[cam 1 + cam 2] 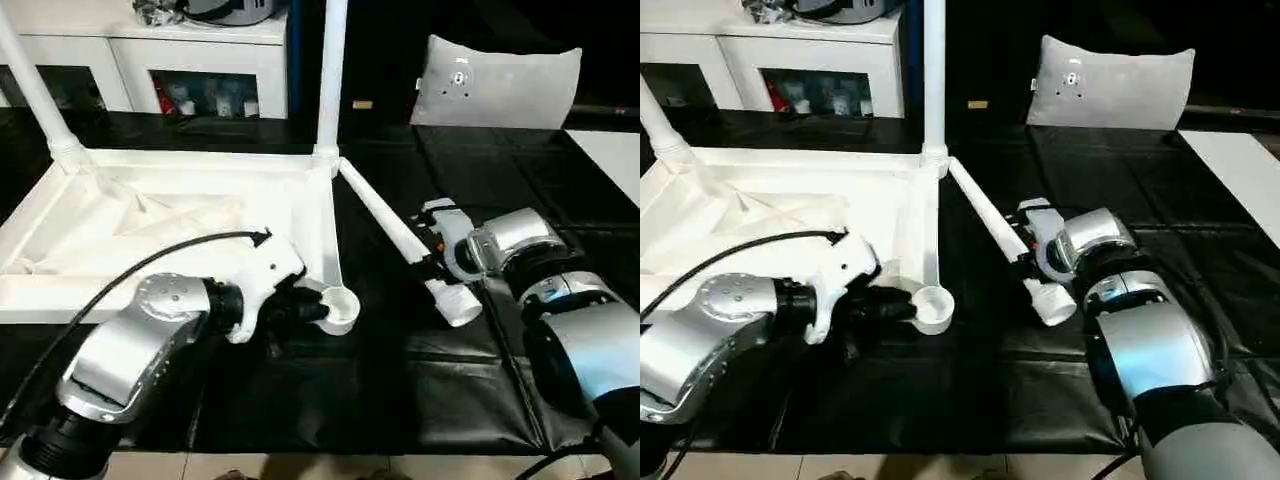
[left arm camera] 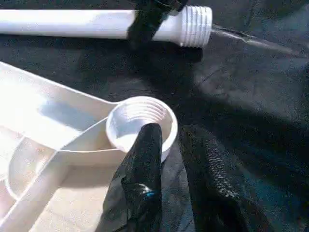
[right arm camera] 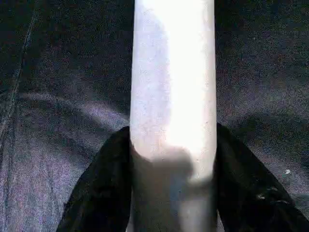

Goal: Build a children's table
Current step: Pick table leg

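The white table top (image 1: 150, 215) lies upside down on the black mat, ribbed side up. Two white legs stand upright in its far corner sockets, one at the right (image 1: 330, 70) and one at the left (image 1: 35, 90). My left gripper (image 1: 310, 310) is shut on the rim of the near right corner socket (image 2: 140, 121), one finger (image 2: 145, 159) inside it and the other outside. A third leg (image 1: 385, 225) lies on the mat to the right of the top, threaded end (image 1: 458, 305) towards me. My right gripper (image 1: 432, 258) is shut around this leg (image 3: 173, 87) just behind the thread.
A grey-white pillow (image 1: 500, 85) leans at the back right. A white cabinet (image 1: 190, 70) with glass doors stands behind the table top. A bare white patch (image 1: 610, 150) of the work table borders the mat at the far right. The mat's front edge (image 1: 350, 452) runs close to me.
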{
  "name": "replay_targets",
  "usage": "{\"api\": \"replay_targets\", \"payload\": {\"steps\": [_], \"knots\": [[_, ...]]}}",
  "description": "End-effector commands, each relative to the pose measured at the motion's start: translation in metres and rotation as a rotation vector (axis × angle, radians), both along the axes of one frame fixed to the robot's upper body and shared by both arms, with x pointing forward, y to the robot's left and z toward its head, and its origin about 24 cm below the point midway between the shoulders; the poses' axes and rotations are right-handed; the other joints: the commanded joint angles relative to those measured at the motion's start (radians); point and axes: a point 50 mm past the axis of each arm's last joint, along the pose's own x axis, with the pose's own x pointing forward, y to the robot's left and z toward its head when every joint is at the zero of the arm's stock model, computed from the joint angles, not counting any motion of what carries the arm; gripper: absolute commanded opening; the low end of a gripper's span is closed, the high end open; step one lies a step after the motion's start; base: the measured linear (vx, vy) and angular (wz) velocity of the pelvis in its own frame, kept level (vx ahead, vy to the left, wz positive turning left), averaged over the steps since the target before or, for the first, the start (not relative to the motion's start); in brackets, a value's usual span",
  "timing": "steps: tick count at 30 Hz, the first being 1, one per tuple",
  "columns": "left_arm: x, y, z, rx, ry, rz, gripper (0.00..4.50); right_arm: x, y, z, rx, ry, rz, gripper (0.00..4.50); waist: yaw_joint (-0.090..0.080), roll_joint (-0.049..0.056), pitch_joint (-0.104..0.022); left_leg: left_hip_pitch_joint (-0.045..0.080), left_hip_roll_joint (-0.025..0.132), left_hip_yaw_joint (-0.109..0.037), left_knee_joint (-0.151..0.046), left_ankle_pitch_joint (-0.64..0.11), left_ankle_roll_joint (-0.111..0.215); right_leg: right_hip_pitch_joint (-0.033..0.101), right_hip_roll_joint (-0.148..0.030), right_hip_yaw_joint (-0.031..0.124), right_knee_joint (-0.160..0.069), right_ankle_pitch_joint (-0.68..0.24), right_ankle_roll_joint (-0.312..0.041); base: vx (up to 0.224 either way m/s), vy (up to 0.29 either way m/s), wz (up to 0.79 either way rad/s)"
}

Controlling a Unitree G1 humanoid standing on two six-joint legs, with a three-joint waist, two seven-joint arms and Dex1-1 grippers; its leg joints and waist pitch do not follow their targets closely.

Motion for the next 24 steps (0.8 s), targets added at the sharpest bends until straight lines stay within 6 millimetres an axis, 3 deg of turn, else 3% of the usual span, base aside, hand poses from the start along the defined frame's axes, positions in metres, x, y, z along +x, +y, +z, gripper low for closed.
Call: {"api": "replay_targets", "payload": {"steps": [1,2,6,9,10,11,14,15,18,19,20,24], "knots": [[-0.001,-0.002,0.003,-0.005,-0.017,-0.013,1.17,-0.003,-0.002,-0.004,0.020,0.020,-0.020,1.89,-0.003,0.003,-0.073,0.018,0.028,-0.001,-0.052,-0.184,-0.010,0.046,-0.060,0.039,-0.072,-0.172,-0.243,0.000,0.000,0.00],[0.001,-0.002,0.003,-0.010,-0.033,0.006,1.17,-0.002,-0.003,-0.003,0.033,0.006,-0.039,1.89,-0.001,0.009,-0.073,0.018,0.028,-0.002,-0.052,-0.183,-0.011,0.048,-0.061,0.039,-0.070,-0.164,-0.244,0.000,0.000,0.00],[0.013,-0.006,0.009,-0.080,-0.096,0.110,1.17,0.006,-0.009,0.006,0.075,-0.107,-0.140,1.88,0.002,0.004,-0.074,0.019,0.029,-0.001,-0.052,-0.177,-0.017,0.050,-0.061,0.040,-0.073,-0.138,-0.246,0.000,0.000,0.00],[0.023,-0.006,0.014,-0.104,-0.127,0.196,1.17,0.018,-0.011,0.025,0.179,-0.292,-0.228,1.88,0.008,0.000,-0.077,0.017,0.025,-0.001,-0.051,-0.177,-0.015,0.052,-0.062,0.039,-0.072,-0.139,-0.231,0.000,0.000,0.00],[0.030,-0.006,0.021,-0.147,-0.158,0.258,1.17,0.024,-0.007,0.040,0.331,-0.443,-0.259,1.88,0.011,0.004,-0.077,0.018,0.024,-0.001,-0.051,-0.177,-0.011,0.052,-0.062,0.038,-0.073,-0.143,-0.223,0.000,0.000,0.00],[0.035,-0.006,0.025,-0.178,-0.177,0.295,1.17,0.025,-0.005,0.049,0.420,-0.517,-0.259,1.88,0.010,0.000,-0.076,0.016,0.023,0.002,-0.050,-0.179,-0.005,0.053,-0.061,0.040,-0.077,-0.142,-0.214,0.000,0.000,0.00],[0.045,-0.005,0.036,-0.244,-0.226,0.370,1.17,0.022,-0.002,0.066,0.601,-0.646,-0.263,1.88,0.012,0.001,-0.081,0.016,0.022,-0.001,-0.051,-0.152,0.022,0.057,-0.057,0.037,-0.076,-0.106,-0.203,0.000,0.000,0.00],[0.049,-0.005,0.040,-0.278,-0.225,0.382,1.20,0.017,0.001,0.072,0.674,-0.668,-0.260,1.88,0.011,0.016,-0.081,0.013,0.020,-0.005,-0.052,-0.132,0.028,0.060,-0.057,0.036,-0.070,-0.083,-0.212,0.000,0.000,0.00],[0.058,-0.010,0.057,-0.426,-0.217,0.408,1.55,0.001,0.009,0.087,0.913,-0.735,-0.214,1.88,0.015,0.009,-0.084,0.015,0.020,-0.002,-0.053,-0.113,0.050,0.061,-0.055,0.037,-0.074,-0.039,-0.226,0.000,0.000,0.00],[0.065,-0.016,0.071,-0.555,-0.179,0.427,1.60,-0.017,0.016,0.094,1.090,-0.779,-0.138,1.88,0.024,0.009,-0.085,0.020,0.021,0.000,-0.051,-0.111,0.062,0.060,-0.056,0.039,-0.075,-0.020,-0.229,0.000,0.000,0.00],[0.066,-0.018,0.075,-0.590,-0.166,0.430,1.63,-0.023,0.018,0.094,1.130,-0.781,-0.104,1.88,0.032,0.009,-0.087,0.021,0.028,-0.006,-0.055,-0.105,0.067,0.061,-0.061,0.036,-0.071,-0.016,-0.235,0.000,0.000,0.00],[0.070,-0.029,0.092,-0.726,-0.118,0.384,1.67,-0.046,0.033,0.090,1.244,-0.736,0.050,1.87,0.044,0.003,-0.080,0.020,0.026,-0.004,-0.057,-0.135,0.055,0.059,-0.062,0.034,-0.081,-0.098,-0.234,0.000,0.000,0.00]]}}
